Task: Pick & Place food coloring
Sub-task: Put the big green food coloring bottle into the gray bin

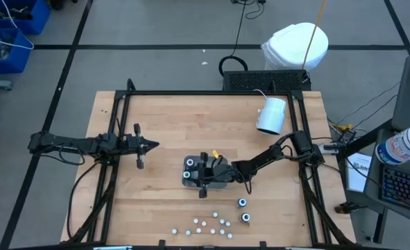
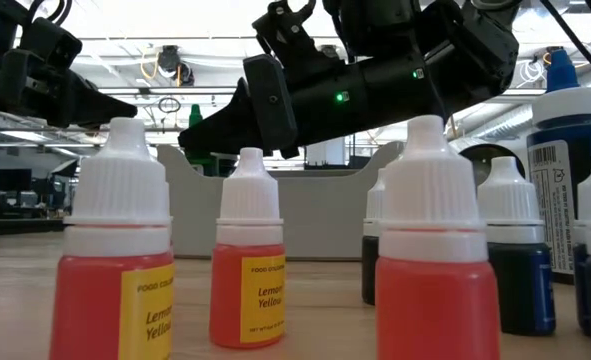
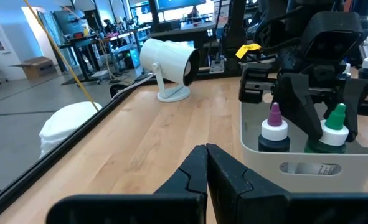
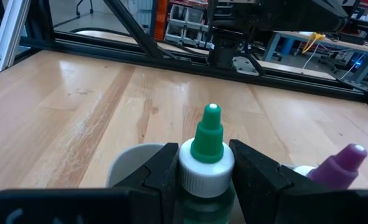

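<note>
Two pincers, one grey tray [image 1: 191,164], one white lamp [image 1: 272,114], and two dark bottles [image 1: 242,203] beside it.

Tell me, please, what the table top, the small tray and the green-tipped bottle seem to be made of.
Table top: likely wood, light with a slight sheen; plank seams and grain show.
Tray: probably plastic, pale grey and matte; thin wall with rounded corners and a moulded handle slot.
Green-tipped bottle: probably plastic; smooth green nozzle, white ribbed collar. The right end effector grips it at the collar.
</note>
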